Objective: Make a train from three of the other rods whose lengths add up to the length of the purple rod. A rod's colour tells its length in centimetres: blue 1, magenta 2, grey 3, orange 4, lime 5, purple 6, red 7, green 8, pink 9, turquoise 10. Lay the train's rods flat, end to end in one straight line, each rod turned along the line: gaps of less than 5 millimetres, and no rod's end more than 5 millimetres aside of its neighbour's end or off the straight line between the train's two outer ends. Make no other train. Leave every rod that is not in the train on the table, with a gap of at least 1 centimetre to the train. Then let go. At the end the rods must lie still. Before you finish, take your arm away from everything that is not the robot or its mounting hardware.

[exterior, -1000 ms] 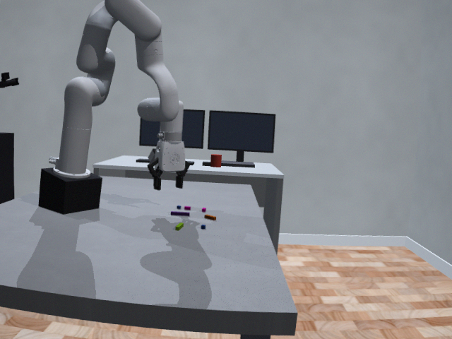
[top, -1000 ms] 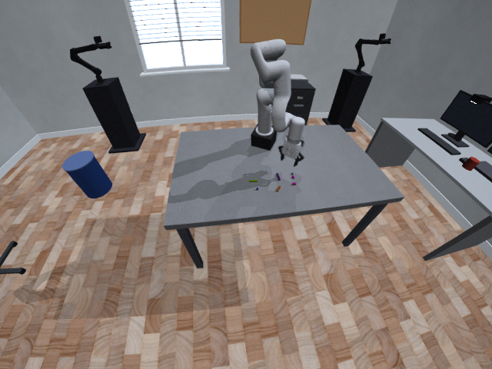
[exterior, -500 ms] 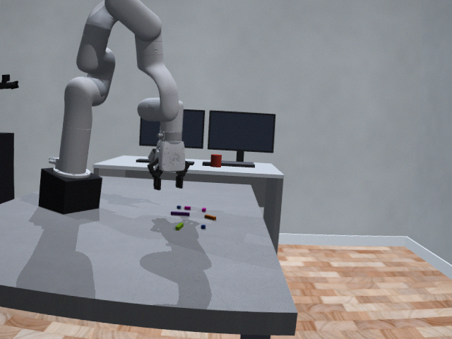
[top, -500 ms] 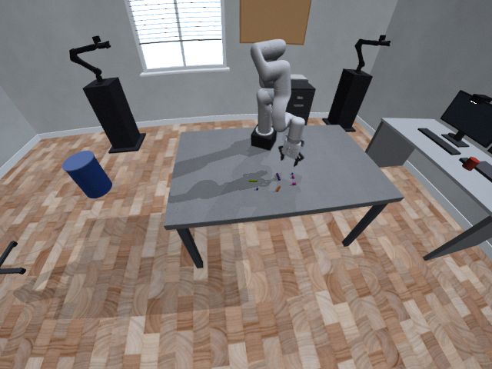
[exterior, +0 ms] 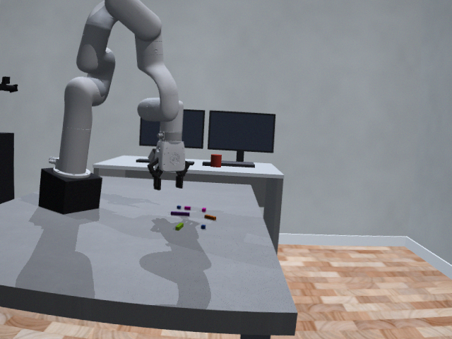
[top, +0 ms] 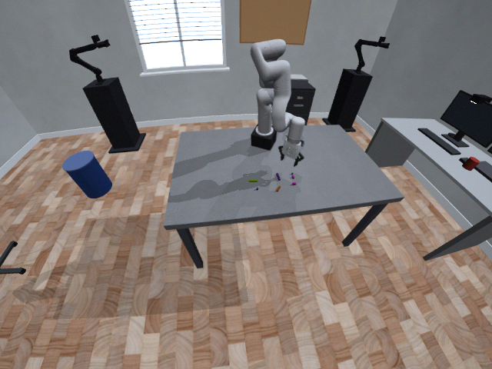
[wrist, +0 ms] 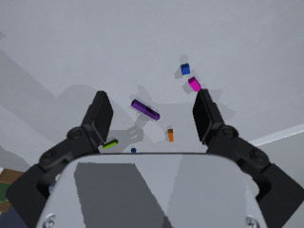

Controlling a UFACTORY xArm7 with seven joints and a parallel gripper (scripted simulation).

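The grey tabletop [top: 325,174] [exterior: 120,251] [wrist: 142,33] carries seven small rods (all lying apart): two blue, two magenta, one purple [top: 277,176] [exterior: 179,213] [wrist: 145,109], one orange [top: 277,188] [exterior: 210,217] [wrist: 170,135], one lime [top: 253,181] [exterior: 179,226] [wrist: 110,143].

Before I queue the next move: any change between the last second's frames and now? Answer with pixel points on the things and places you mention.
Nothing visibly changed. The end effector [top: 290,158] [exterior: 168,183] [wrist: 152,101] is open above the table, with nothing taken hold of or let go. The purple rod [top: 277,176] [exterior: 179,213] [wrist: 145,109], lime rod [top: 253,181] [exterior: 179,226] [wrist: 110,143] and orange rod [top: 277,188] [exterior: 210,217] [wrist: 170,135] lie where they were, as do both blue and both magenta ones.
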